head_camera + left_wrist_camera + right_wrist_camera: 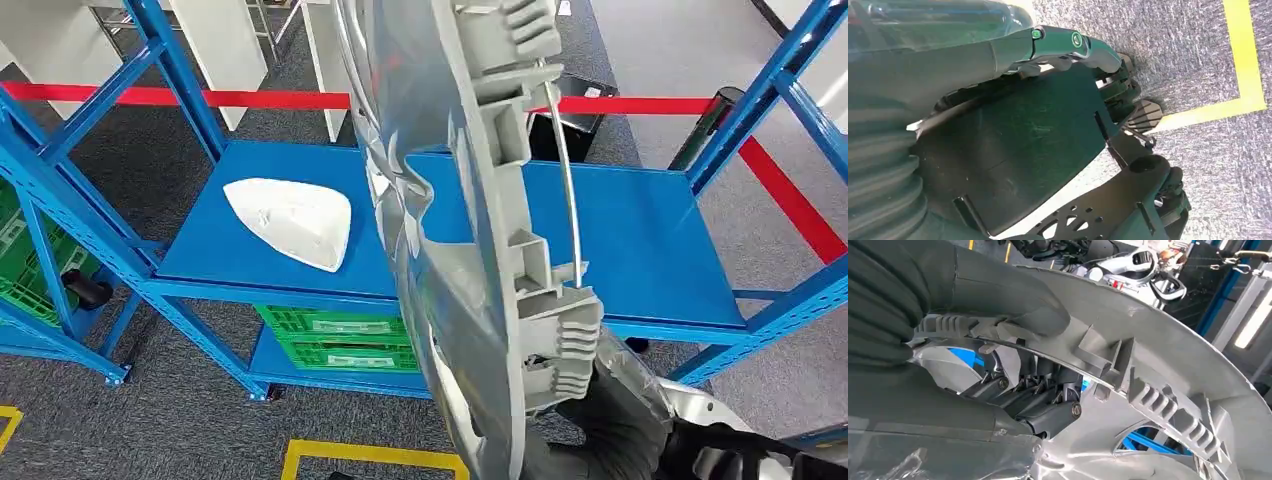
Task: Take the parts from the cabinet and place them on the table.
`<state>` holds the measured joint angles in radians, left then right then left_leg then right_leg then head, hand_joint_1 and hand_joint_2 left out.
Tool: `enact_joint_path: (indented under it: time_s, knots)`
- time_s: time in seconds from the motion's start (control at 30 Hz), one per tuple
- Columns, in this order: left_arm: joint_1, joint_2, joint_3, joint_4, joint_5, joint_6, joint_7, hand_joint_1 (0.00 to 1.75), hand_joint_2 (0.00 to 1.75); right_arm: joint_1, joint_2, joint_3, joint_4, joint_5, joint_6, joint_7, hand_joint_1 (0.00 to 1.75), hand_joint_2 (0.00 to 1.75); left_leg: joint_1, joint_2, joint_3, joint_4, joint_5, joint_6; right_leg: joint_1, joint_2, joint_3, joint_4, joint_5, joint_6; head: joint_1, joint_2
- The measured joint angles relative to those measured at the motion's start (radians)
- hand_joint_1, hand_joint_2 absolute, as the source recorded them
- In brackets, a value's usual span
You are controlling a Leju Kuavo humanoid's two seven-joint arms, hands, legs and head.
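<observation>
A large grey wheel cover [450,200] stands on edge close in front of me, its ribbed clips and wire ring facing right. My right hand [610,410] grips its lower rim from below. In the right wrist view the thumb [1013,305] presses on the inside of the wheel cover [1173,355], and the dark fingers [1048,405] curl behind the rim. A white shell-shaped part [290,222] lies on the left side of the blue cabinet shelf [640,230]. My left hand [1088,55] hangs over the carpet, holding nothing.
Green crates [340,340] sit on the lower shelf. Blue uprights frame the cabinet on both sides. Red barrier tape [200,97] runs behind it, with white panels [220,50] beyond. Yellow floor tape [370,455] marks the grey carpet in front.
</observation>
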<state>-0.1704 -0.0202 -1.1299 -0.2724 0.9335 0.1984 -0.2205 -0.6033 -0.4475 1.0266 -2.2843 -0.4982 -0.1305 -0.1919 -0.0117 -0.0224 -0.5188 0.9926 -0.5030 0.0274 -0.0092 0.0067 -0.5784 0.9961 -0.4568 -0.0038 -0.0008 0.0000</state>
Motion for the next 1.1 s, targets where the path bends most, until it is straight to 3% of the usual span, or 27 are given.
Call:
enact_joint_path:
  time_s: [0.4, 0.47, 0.53, 0.57, 0.6, 0.7, 0.73, 0.77, 0.8, 0.87, 0.9, 0.93, 1.03, 1.07, 1.1]
  knots:
    - [0.0, 0.002, 0.0, 0.0, 0.007, -0.006, -0.001, 0.0, 1.75, 0.003, 0.003, 0.001, 0.0, 0.008, 0.004, 0.005, 1.75, 1.75, -0.004, 0.0, -0.002, 0.003, -0.001, 0.003, -0.004, 0.0, 0.001, -0.002, 0.001, 0.002, -0.001, 0.0]
    - [0.0, 0.003, 0.0, 0.0, 0.011, -0.007, -0.001, 0.0, 1.75, 0.003, 0.005, 0.002, 0.0, 0.009, 0.005, 0.006, 1.75, 1.75, -0.006, 0.0, -0.002, 0.003, -0.001, 0.005, -0.006, 0.0, 0.001, -0.003, 0.004, 0.005, 0.0, 0.0]
    - [0.0, 0.002, 0.0, 0.0, 0.018, -0.008, -0.005, 0.0, 1.75, 0.003, 0.007, 0.002, 0.0, 0.009, 0.005, 0.006, 1.75, 1.75, -0.006, 0.0, 0.0, -0.005, 0.011, 0.014, -0.007, 0.001, 0.001, -0.007, 0.012, 0.015, -0.002, 0.0]
    - [0.001, 0.001, 0.0, 0.0, 0.018, -0.008, -0.011, 0.0, 1.75, 0.005, 0.007, 0.001, 0.0, 0.009, 0.005, 0.006, 1.75, 1.75, 0.006, 0.005, 0.003, -0.018, 0.022, 0.017, -0.008, 0.0, -0.002, -0.003, 0.0, 0.017, -0.002, 0.0]
    - [0.001, 0.001, 0.0, 0.0, 0.018, -0.008, -0.018, 0.0, 1.75, 0.006, 0.007, 0.001, 0.0, 0.009, 0.005, 0.006, 1.75, 1.75, 0.005, 0.005, 0.0, -0.022, 0.026, 0.021, -0.006, -0.002, -0.014, 0.025, -0.032, 0.02, 0.002, 0.0]
    - [0.006, 0.001, 0.0, 0.0, 0.02, -0.01, -0.031, 0.0, 1.75, 0.013, 0.006, 0.002, 0.0, 0.009, 0.006, 0.007, 1.75, 1.75, 0.007, 0.006, -0.011, -0.02, 0.031, 0.022, -0.014, -0.002, -0.099, 0.243, -0.15, 0.027, 0.01, 0.0]
    - [0.006, 0.002, 0.0, 0.0, 0.02, -0.01, -0.034, 0.0, 1.75, 0.014, 0.006, 0.003, 0.0, 0.009, 0.006, 0.008, 1.75, 1.75, 0.007, 0.006, -0.016, -0.017, 0.032, 0.02, -0.015, -0.002, -0.116, 0.292, -0.16, 0.029, 0.011, 0.0]
    - [0.006, 0.002, 0.001, 0.0, 0.02, -0.01, -0.036, 0.0, 1.75, 0.014, 0.006, 0.003, 0.0, 0.009, 0.006, 0.008, 1.75, 1.75, 0.009, 0.006, -0.02, -0.014, 0.033, 0.018, -0.016, -0.003, -0.108, 0.287, -0.142, 0.032, 0.011, 0.0]
    - [0.006, 0.001, 0.002, 0.0, 0.021, -0.01, -0.037, 0.0, 1.75, 0.014, 0.006, 0.003, 0.0, 0.009, 0.006, 0.009, 1.75, 1.75, 0.01, 0.006, -0.024, -0.009, 0.033, 0.016, -0.018, -0.003, -0.08, 0.239, -0.106, 0.033, 0.011, 0.0]
    - [0.005, 0.001, 0.003, 0.0, 0.021, -0.01, -0.039, 0.0, 1.75, 0.013, 0.006, 0.003, 0.0, 0.009, 0.006, 0.012, 1.75, 1.75, 0.015, 0.005, -0.028, 0.003, 0.029, 0.006, -0.02, -0.005, 0.01, 0.072, -0.03, 0.036, 0.013, 0.0]
    - [0.005, 0.003, 0.003, 0.0, 0.021, -0.01, -0.04, 0.0, 1.75, 0.014, 0.006, 0.003, 0.0, 0.009, 0.006, 0.012, 1.75, 1.75, 0.013, 0.004, -0.033, 0.008, 0.027, -0.003, -0.019, -0.004, 0.04, 0.022, -0.051, 0.035, 0.014, 0.0]
    - [0.004, 0.003, 0.004, 0.001, 0.021, -0.01, -0.04, 0.0, 1.75, 0.014, 0.007, 0.003, 0.0, 0.008, 0.007, 0.013, 1.75, 1.75, 0.01, 0.004, -0.04, 0.012, 0.029, -0.011, -0.013, 0.002, 0.037, 0.02, -0.038, 0.02, 0.018, 0.0]
    - [0.004, 0.004, 0.006, 0.001, 0.021, -0.01, -0.04, 0.0, 1.75, 0.012, 0.006, 0.002, 0.0, 0.005, 0.007, 0.015, 1.75, 1.75, 0.01, 0.004, -0.043, 0.011, 0.04, -0.029, -0.012, 0.0, 0.026, 0.02, -0.038, 0.0, 0.013, 0.0]
    - [0.004, 0.006, 0.007, 0.001, 0.021, -0.01, -0.04, 0.0, 1.75, 0.012, 0.008, 0.002, 0.0, 0.004, 0.007, 0.015, 1.75, 1.75, 0.011, 0.004, -0.046, 0.014, 0.035, -0.034, -0.017, -0.004, 0.022, 0.013, -0.03, -0.013, 0.013, 0.0]
    - [0.004, 0.006, 0.008, 0.001, 0.021, -0.01, -0.04, 0.0, 1.75, 0.012, 0.008, 0.002, 0.0, 0.003, 0.007, 0.017, 1.75, 1.75, 0.013, 0.007, -0.051, 0.033, 0.004, -0.04, -0.016, -0.007, 0.018, 0.012, -0.025, -0.022, 0.009, 0.0]
